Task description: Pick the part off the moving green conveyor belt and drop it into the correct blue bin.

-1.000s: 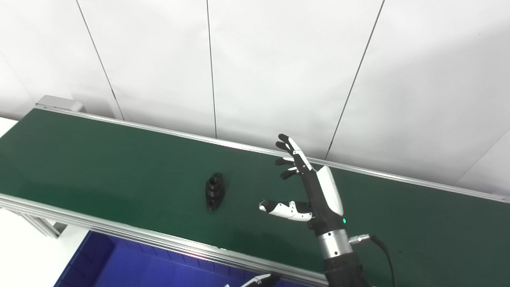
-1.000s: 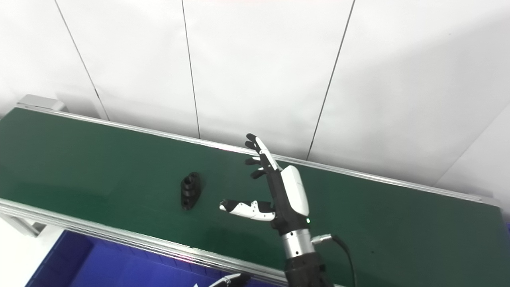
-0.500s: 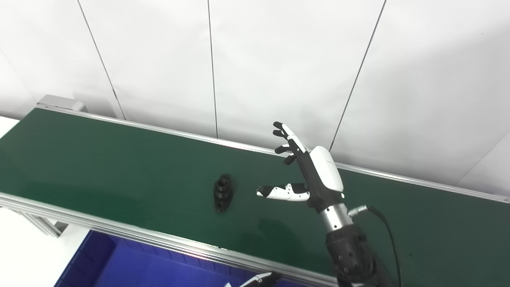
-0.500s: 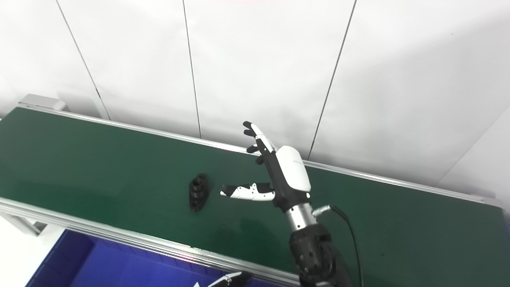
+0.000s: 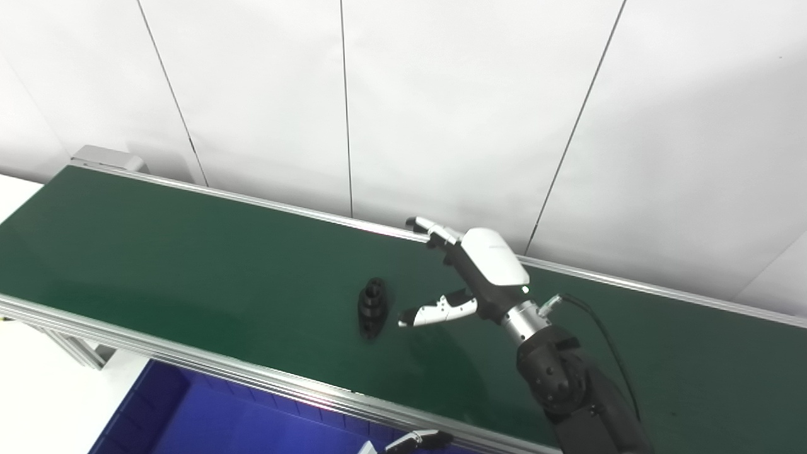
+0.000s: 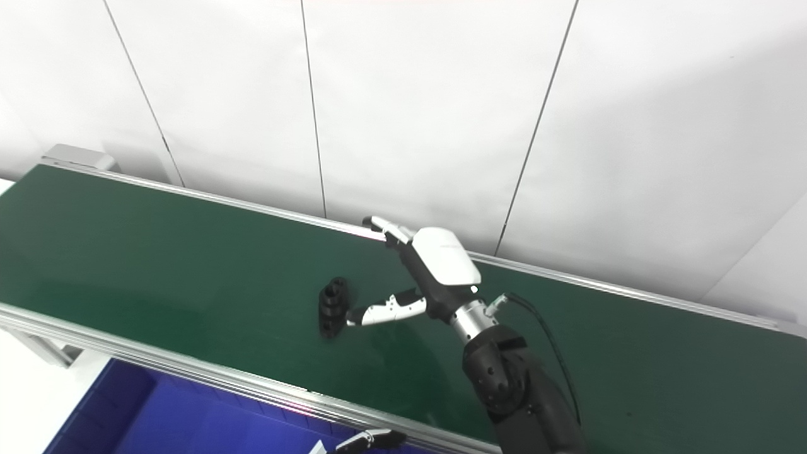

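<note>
— White wall panels with thin dark seams stand behind the long matte green conveyor belt [image 5: 189, 252] with its ribbed aluminium rails. What does the left eye view give?
— A small black ribbed plastic part [image 5: 372, 307] lies on the belt, just beside the thumb tip of the white-shelled right hand [image 5: 470, 277], whose fingers [image 5: 435, 228] are bent close together and hold nothing
— And the right eye view?
— Same part, thumb close beside it; smooth blue plastic bin [image 6: 145, 416] below the near rail. Only a sliver of the left hand [image 6: 365, 439] shows, so its fingers cannot be judged
</note>
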